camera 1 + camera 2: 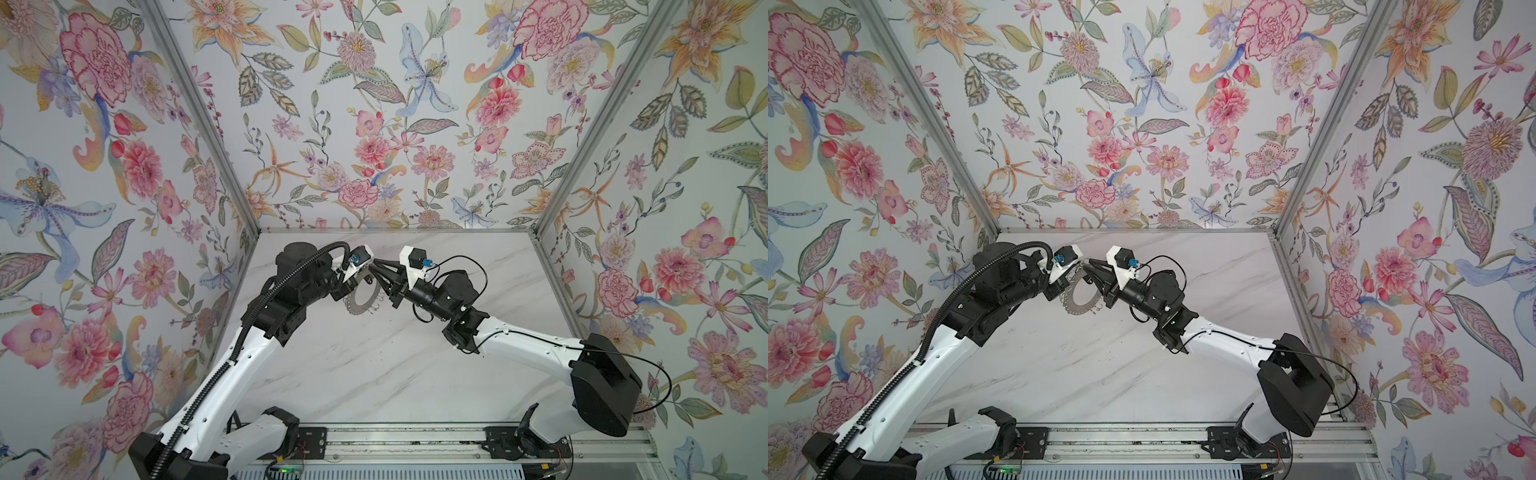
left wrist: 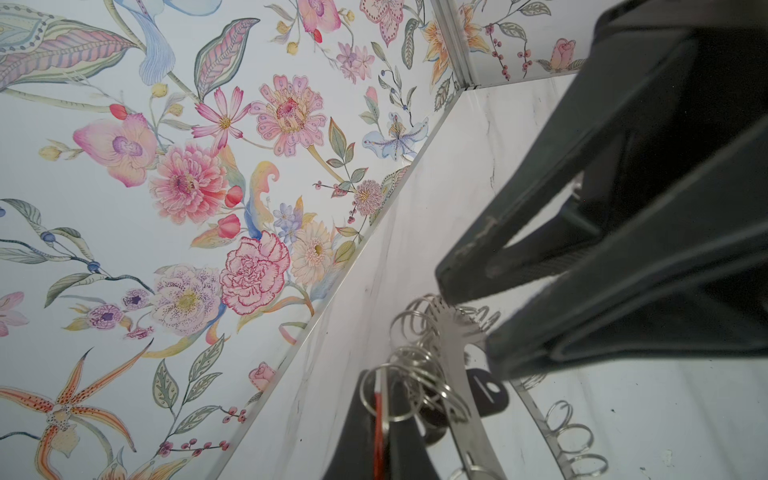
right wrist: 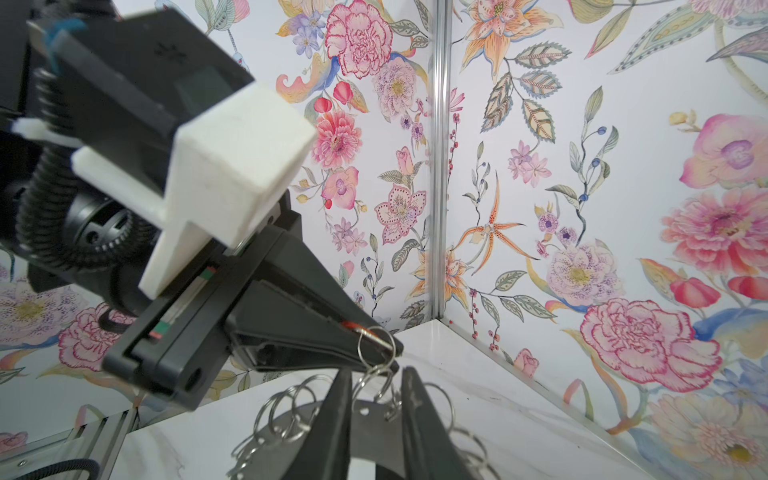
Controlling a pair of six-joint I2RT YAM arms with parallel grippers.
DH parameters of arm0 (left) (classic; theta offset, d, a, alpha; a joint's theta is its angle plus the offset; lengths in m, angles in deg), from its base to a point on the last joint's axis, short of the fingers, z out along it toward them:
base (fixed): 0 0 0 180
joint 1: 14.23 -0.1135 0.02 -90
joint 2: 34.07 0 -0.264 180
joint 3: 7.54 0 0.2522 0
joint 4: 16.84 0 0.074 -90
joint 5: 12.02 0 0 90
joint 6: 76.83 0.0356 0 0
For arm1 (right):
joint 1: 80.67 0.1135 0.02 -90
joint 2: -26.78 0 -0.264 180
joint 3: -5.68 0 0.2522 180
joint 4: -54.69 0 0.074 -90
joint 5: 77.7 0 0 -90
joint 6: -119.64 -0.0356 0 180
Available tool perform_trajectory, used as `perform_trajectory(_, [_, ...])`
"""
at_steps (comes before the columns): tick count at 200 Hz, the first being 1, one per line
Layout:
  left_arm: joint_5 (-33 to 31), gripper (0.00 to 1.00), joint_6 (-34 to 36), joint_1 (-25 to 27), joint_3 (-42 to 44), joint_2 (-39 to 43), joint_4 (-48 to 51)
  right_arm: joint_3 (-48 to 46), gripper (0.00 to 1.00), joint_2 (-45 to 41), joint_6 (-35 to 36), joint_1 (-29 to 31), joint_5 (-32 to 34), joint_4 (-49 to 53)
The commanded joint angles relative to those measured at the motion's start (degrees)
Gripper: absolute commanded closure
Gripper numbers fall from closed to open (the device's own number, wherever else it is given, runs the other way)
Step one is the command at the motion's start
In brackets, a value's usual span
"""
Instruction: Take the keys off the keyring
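The silver keyring stands tilted over the marble table, and its upper rim reaches the spot where both grippers meet. Wire loops line its rim. My left gripper is shut on the orange-red fob, which shows as a thin red strip between its fingers with a wire loop hanging from it. My right gripper sits astride the ring's rim with its jaws a little apart. A black-rimmed tag hangs beside the ring plate. The pale tag is out of view.
Flowered walls close in the marble table at the back and on both sides. A metal rail carries both arm bases along the front edge. The two arms reach in to meet near the back middle.
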Motion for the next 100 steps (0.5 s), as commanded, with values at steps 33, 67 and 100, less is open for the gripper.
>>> perform_trajectory(33, [-1.76, 1.00, 1.86, -0.56, -2.40, 0.87, 1.36, -1.13, 0.72, -1.69, 1.06, 0.18, 2.44, 4.59])
perform_trajectory(67, [-3.36, 1.00, 2.41, -0.46, -2.33, 0.35, 1.91, 1.67, 0.72, -2.49, 1.79, 3.00, 7.31, 13.81])
perform_trajectory(100, [-3.76, 1.00, 3.40, -0.35, -1.80, -0.19, 2.19, 2.41, 0.71, -1.65, 1.20, 4.93, 10.38, 15.01])
